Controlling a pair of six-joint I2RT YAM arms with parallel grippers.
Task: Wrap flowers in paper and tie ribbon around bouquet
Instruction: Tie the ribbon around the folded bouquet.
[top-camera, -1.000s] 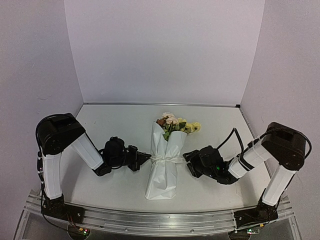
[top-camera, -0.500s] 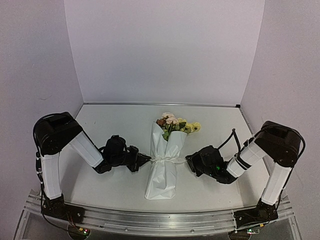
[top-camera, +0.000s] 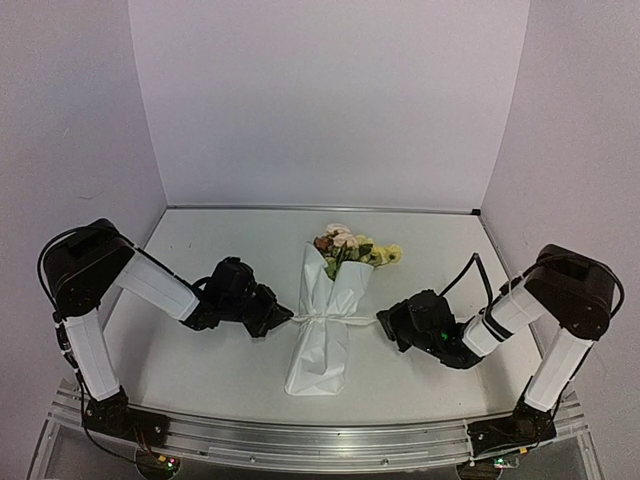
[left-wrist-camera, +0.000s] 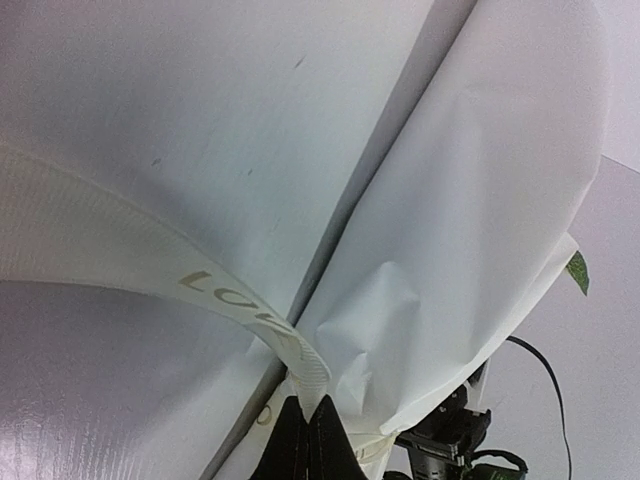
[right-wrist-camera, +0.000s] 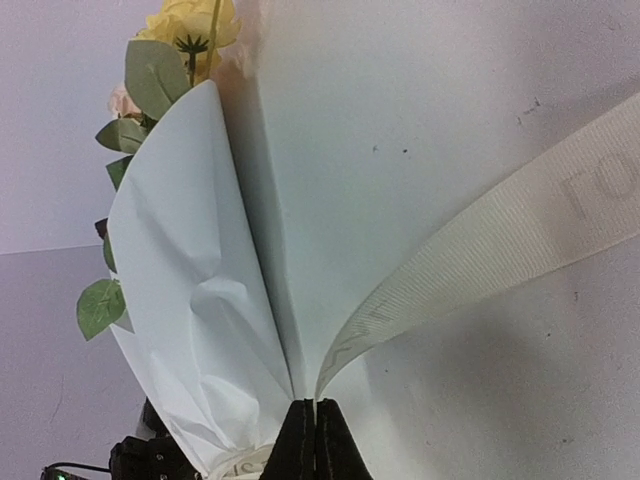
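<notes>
While clamped on ribbon, both arms low, inward.

Centre: the bouquet lies lengthwise down the middle of your table, blocking any straight crossing from side to side.
Left flank: your left gripper sits just beside the paper wrap, pinched onto the ribbon; nothing can slip between them.
Right flank: your right gripper is just as close on the other side, with its ribbon end taut across the gap.
Back: you have bare table between the flowers and the rear wall.
Front: a strip of bare table runs between the bouquet's foot and the rail.
Overhead right: a black cable loops above your right forearm.
</notes>
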